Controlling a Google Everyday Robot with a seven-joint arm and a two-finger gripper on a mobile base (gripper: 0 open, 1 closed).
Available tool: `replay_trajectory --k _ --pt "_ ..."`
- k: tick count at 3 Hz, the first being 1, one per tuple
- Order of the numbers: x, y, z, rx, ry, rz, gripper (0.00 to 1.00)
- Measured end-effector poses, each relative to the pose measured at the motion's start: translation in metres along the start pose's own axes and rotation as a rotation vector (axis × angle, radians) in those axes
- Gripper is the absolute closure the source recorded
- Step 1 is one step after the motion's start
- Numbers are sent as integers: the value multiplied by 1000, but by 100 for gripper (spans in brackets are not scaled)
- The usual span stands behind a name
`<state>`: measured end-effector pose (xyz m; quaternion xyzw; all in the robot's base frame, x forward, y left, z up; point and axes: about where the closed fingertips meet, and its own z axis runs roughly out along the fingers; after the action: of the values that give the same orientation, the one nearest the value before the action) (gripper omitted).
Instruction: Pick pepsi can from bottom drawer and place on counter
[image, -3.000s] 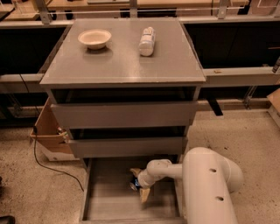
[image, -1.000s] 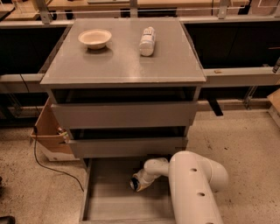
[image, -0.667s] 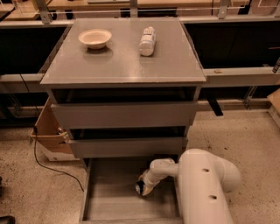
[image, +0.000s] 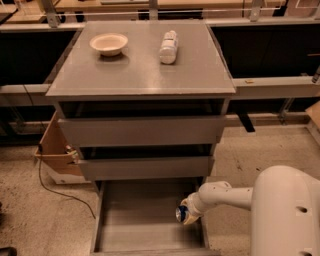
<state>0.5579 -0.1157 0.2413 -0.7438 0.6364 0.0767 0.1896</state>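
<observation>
- Where is the pepsi can (image: 180, 213)?
- Down low, in the bottom drawer (image: 142, 225). That drawer is pulled out and its grey floor is flat and plain. The can is over at the right side, close to the drawer's right wall.
- What does the can look like?
- It is small and dark blue. One round silver end points to the left and a bit up at us. It is tipped over on its side, not standing up.
- Does the tool (image: 187, 214) have it?
- Yes. The tool is closed around the can and grips it tight. Its pale fingers hug the blue part, so only the silver end and a bit of blue show.
- Is the can touching the drawer floor?
- No. It is lifted clear of the floor.
- Where does the tool come from?
- From the right. A fat white arm (image: 227, 194) reaches in over the drawer's right wall.
- What is on the table (image: 140, 75)?
- A pale bowl (image: 109, 43) and a white bottle (image: 168, 46) that lies on its side. They sit near each other at the back, far above the can.
- And under the table?
- Two grey drawers (image: 142, 131) with flat fronts, one over the other.
</observation>
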Motion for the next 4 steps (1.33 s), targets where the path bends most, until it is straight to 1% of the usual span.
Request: replay_trajectory --k 1,2,4 --pt "12 30 -93 34 32 61 100" --pt "13 35 -156 64 66 76 100" --pt "11 23 -175 93 88 58 100"
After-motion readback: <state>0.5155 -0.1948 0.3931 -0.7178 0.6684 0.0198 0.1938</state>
